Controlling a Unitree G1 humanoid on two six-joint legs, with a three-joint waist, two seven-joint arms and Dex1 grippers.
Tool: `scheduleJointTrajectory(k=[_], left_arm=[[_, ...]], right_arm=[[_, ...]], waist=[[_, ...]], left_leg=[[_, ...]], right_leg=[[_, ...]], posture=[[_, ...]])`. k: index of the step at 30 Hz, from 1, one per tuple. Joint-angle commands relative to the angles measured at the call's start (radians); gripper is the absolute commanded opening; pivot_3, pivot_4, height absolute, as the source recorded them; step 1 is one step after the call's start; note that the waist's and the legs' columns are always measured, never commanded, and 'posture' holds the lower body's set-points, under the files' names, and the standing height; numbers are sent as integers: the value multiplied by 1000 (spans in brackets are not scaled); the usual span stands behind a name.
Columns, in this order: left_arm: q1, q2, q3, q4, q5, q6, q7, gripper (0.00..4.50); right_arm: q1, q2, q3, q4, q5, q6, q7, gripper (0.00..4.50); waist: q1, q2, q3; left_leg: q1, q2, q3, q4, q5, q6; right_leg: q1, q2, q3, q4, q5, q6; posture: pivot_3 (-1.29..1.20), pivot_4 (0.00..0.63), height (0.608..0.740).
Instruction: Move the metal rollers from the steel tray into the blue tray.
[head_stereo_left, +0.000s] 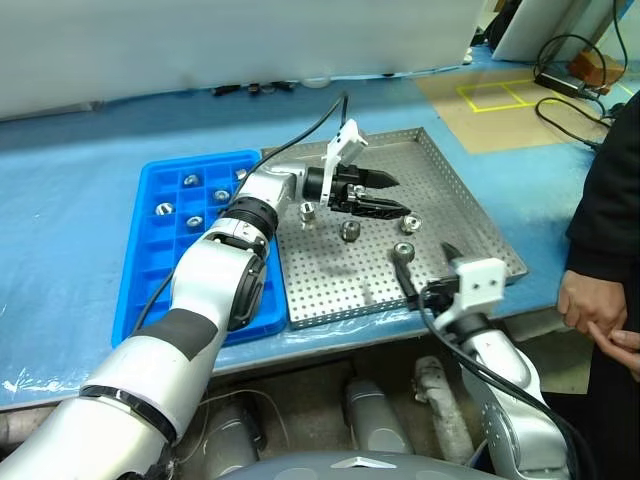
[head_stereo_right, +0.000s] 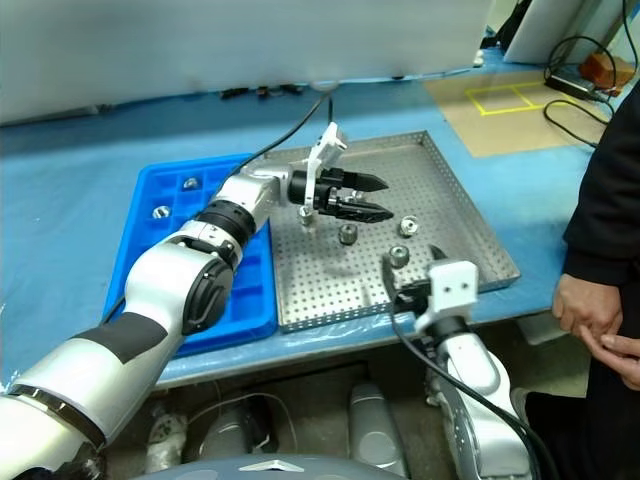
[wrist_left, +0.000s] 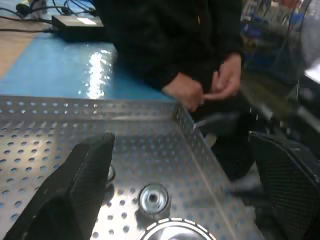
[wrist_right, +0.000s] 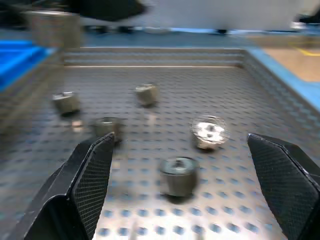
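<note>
Left eye view: several metal rollers (head_stereo_left: 349, 231) remain in steel tray (head_stereo_left: 470, 215); some occupy blue tray (head_stereo_left: 150, 250). Left end effector (head_stereo_left: 385, 196) and right end effector (wrist_right: 190, 195) wide, empty.

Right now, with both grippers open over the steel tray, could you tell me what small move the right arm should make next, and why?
Probably ease the right gripper forward and down around the nearest metal roller. Its fingers stand open and empty, that roller sits between them on the steel tray, and the left gripper hovers empty above the others.
</note>
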Motion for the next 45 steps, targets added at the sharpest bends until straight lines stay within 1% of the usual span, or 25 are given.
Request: scheduleJointTrajectory(k=[1,4,7,14,24,31,38,41,45], left_arm=[[28,-20,-15,-25,-17,134,-61,4500],[61,-36,-57,-37,4,201,-101,4500],[77,-56,-77,-35,8,242,-89,4500],[43,-87,-39,-53,-45,305,-75,4500],[-11,-76,12,-19,-61,273,28,4500],[-27,-95,30,-18,-76,268,39,4500],[-4,-101,-4,-27,-52,265,-1,4500],[-4,-97,-6,-26,-53,267,1,4500],[-6,-91,-9,-27,-53,268,-6,4500]], right_arm=[[-89,-45,68,-23,13,46,78,4450],[-151,-79,63,14,25,61,119,4450],[-198,-110,59,50,28,65,156,4450],[-225,-140,46,72,41,75,194,4450],[-253,-123,18,81,65,98,197,4450],[-289,-123,46,108,56,111,214,4450],[-310,-110,40,119,47,101,204,4450],[-314,-98,36,124,44,95,192,3874],[-325,-101,43,144,23,90,180,2490]], waist=[[-1,0,0],[2,0,0],[8,0,0],[9,0,0],[5,1,1],[6,1,1],[6,1,1],[6,1,1],[6,1,1]], left_leg=[[0,0,0,0,0,0],[-1,0,0,0,0,0],[-4,0,0,2,1,4],[-5,0,0,8,-1,7],[-5,0,0,11,-4,6],[-6,0,0,11,-4,7],[-6,0,0,11,-4,7],[-7,0,0,11,-4,7],[-7,0,0,11,-4,7]], right_leg=[[0,0,0,0,0,0],[0,0,0,1,0,0],[-1,-1,-1,0,0,0],[0,-2,-1,2,0,-1],[1,-2,0,2,1,-1],[0,-2,-1,2,1,-1],[0,-2,0,2,1,-1],[0,-2,0,2,1,-1],[0,-2,0,2,1,-1]], posture=[[-638,150,740],[-627,150,740],[-618,150,740],[-614,150,740],[-614,150,740],[-613,150,740],[-609,150,740],[-607,150,740],[-607,150,740]])
